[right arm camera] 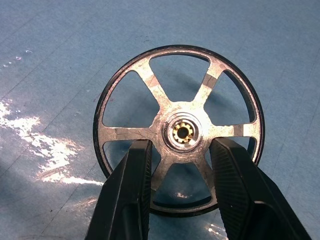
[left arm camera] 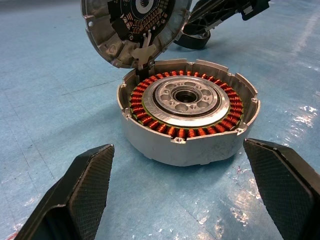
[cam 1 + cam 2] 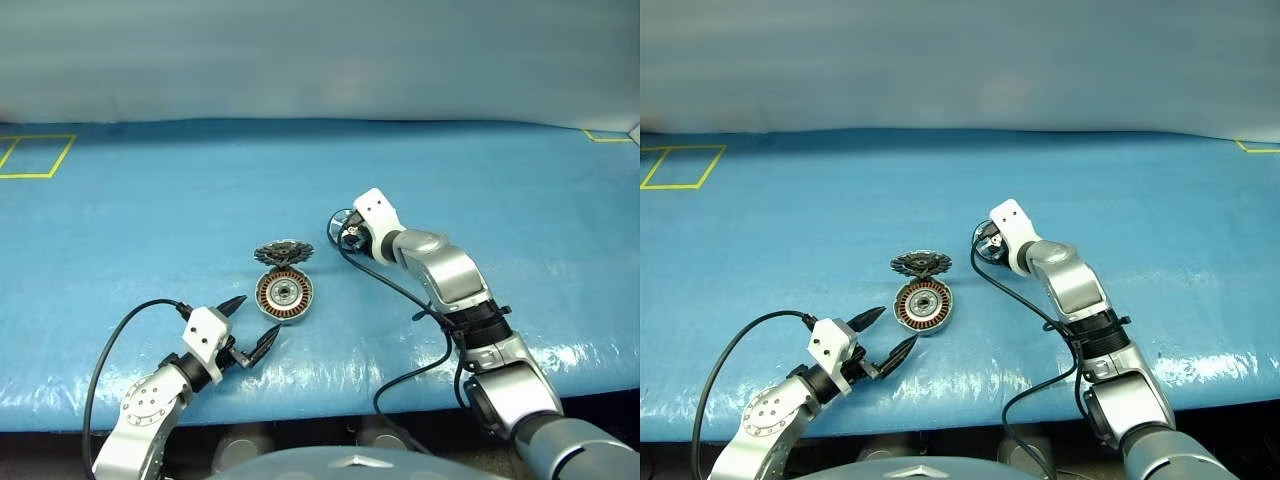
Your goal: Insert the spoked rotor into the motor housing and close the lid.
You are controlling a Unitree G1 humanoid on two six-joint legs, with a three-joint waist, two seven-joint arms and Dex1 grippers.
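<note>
Two jaws, right gripper (image 1: 180, 165), narrowed about spoked rotor (image 1: 181, 131) hub. Left gripper (image 2: 182, 187) gaped wide before motor housing (image 2: 189, 117), lid (image 2: 131, 27) raised

Blue table cover (image 3: 150, 220), yellow tape outlines (image 3: 35, 157)

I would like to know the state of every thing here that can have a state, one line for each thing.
Motor housing: open, windings bare, no rotor inside.
Lid: raised on its hinge, inner face showing.
Spoked rotor: flat on the blue table cover, apart from the housing.
Left gripper: open, holding nothing.
Right gripper: fingers either side of the rotor hub.
</note>
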